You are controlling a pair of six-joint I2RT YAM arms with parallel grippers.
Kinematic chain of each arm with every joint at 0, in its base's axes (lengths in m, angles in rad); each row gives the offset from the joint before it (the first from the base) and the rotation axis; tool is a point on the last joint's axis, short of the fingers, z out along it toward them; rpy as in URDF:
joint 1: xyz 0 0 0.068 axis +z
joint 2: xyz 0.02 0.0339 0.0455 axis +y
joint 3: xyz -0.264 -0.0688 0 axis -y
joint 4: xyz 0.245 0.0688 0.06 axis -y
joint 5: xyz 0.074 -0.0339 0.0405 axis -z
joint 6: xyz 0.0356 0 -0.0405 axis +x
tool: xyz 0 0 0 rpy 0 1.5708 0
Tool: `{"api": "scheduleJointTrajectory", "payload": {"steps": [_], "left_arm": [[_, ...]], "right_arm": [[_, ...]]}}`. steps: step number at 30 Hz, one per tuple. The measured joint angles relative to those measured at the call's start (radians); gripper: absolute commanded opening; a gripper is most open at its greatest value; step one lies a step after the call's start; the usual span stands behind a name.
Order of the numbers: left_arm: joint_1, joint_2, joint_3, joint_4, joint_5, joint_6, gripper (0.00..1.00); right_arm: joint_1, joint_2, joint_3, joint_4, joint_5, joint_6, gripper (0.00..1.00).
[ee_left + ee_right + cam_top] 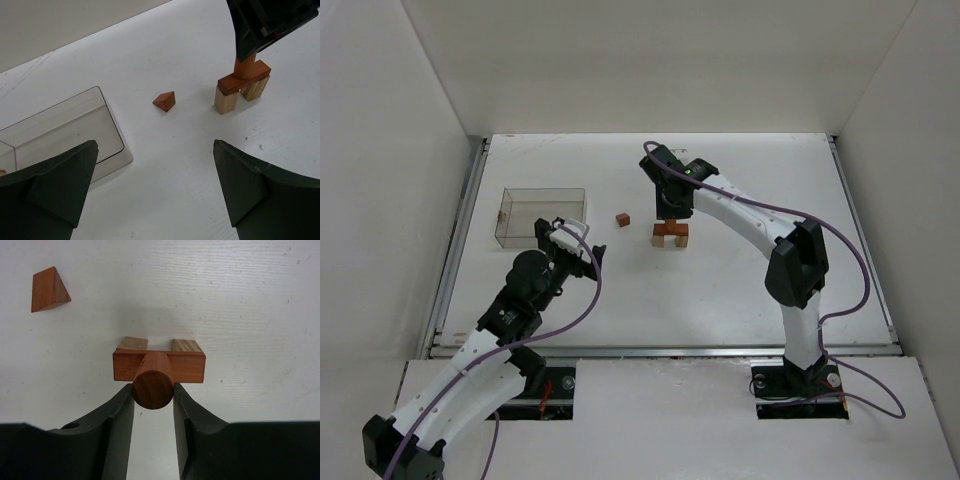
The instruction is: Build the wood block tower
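Note:
The wood block tower (670, 236) stands mid-table. Two tan blocks (187, 345) carry a reddish-brown bar (190, 368). A reddish-brown cylinder (153, 382) stands upright on the bar's middle, and my right gripper (152, 389) is shut on it from above. In the left wrist view the cylinder (245, 66) meets the bar (243, 79) under the right gripper (265, 25). A reddish-brown wedge block (622, 217) lies loose to the tower's left. My left gripper (576, 240) hovers open and holds nothing, left of the wedge (165, 101).
A clear plastic box (540, 215) sits at the left of the table, close to my left gripper; its corner (105, 145) shows beside the left finger (60, 185). White walls enclose the table on three sides.

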Motion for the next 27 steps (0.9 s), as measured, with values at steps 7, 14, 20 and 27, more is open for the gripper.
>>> {"api": "scheduleJointTrajectory", "payload": {"steps": [7,14,20,27], "left_arm": [[0.000,0.004,0.000,0.000,0.000,0.000,1.00],[0.000,0.010,0.000,-0.002,0.000,0.000,1.00],[0.001,0.010,0.000,-0.003,0.000,0.000,1.00],[0.002,0.010,0.000,-0.003,0.001,0.000,1.00]], "right_arm": [[0.000,0.000,-0.006,0.016,0.003,0.000,0.00],[-0.001,-0.002,-0.008,0.020,0.004,0.000,0.00],[-0.001,-0.008,-0.016,0.021,0.002,0.000,0.00],[-0.001,-0.011,-0.020,0.021,0.006,0.001,0.00]]}}
